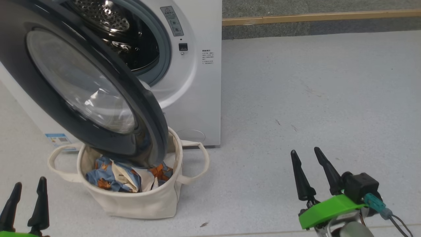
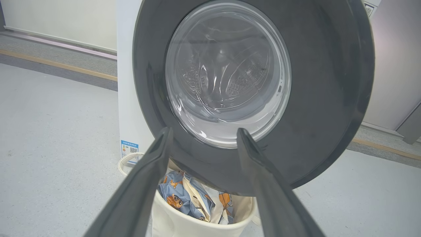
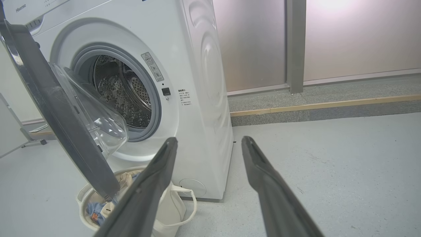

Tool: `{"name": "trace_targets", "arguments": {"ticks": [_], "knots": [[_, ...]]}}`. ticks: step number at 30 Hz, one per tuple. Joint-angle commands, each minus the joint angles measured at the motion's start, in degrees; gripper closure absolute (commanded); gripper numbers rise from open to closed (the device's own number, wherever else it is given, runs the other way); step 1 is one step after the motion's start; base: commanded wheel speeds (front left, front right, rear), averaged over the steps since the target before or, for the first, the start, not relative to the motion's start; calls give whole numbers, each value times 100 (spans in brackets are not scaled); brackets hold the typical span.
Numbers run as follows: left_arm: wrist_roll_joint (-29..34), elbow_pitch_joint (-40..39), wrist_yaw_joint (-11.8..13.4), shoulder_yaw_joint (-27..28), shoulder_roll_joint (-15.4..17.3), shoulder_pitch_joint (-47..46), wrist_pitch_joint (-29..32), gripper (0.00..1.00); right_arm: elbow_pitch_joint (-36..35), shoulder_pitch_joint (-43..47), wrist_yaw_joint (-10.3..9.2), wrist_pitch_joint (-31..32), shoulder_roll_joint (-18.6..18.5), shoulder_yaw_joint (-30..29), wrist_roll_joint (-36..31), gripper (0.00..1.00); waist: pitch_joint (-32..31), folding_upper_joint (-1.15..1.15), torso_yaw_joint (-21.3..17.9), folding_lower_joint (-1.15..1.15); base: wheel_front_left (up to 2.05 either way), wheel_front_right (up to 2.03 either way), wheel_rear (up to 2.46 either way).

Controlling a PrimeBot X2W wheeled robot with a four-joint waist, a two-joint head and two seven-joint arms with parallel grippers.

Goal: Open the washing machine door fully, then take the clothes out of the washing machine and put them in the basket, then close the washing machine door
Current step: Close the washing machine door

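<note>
- Dark-fingered left claw (image 2: 204,131) has its fingers spread, holding nothing; the right claw (image 3: 209,140) gapes empty too.
- Large round washing machine door with a glossy black rim (image 2: 315,98) stands part-swung straight ahead of the left claw, apart from it.
- Light blue cartoon-printed clothes (image 2: 184,197) lie just below that claw's tips, inside the round cream canvas basket (image 2: 177,223).
- White front-loading washing machine (image 3: 197,82) sits beyond the door; its drum looks empty.
- Closing seems next: press the rim's free side, not the glass, steadily until it latches.
</note>
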Motion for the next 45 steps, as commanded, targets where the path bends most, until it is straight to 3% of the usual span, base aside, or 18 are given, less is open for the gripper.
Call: {"name": "trace_targets", "arguments": {"ticks": [1,11,12,13,14,23,31,45], "knots": [[-8,-175,-32,226,225,-223,-68,0,-157,-111,43,-71,52,145,-14,0,5,0,18,0,0,0,0],[-93,-146,-33,98,317,-277,-69,0,-108,-99,43,-71,58,157,21,0,8,0,50,0,0,0,0],[-96,-145,-33,97,322,-277,-69,0,-95,-98,43,-71,59,153,27,19,8,0,50,0,0,0,0],[-96,-146,-33,97,327,-280,-69,0,-92,-103,43,-71,59,147,28,80,11,0,50,0,0,0,0],[-93,-147,-33,89,328,-283,-69,0,-92,-102,43,-71,60,137,35,100,9,0,56,0,0,0,0],[19,-146,-34,-13,292,-383,-69,0,-308,-201,43,-71,63,101,190,100,69,0,235,0,0,0,0],[198,-104,-34,-226,100,-564,-69,0,-420,-682,43,-71,65,673,391,100,73,0,680,0,0,0,0],[694,173,-34,-1284,-416,-1232,-69,0,148,-1300,43,-71,67,1678,1162,100,-120,0,2222,0,0,0,0]]}}
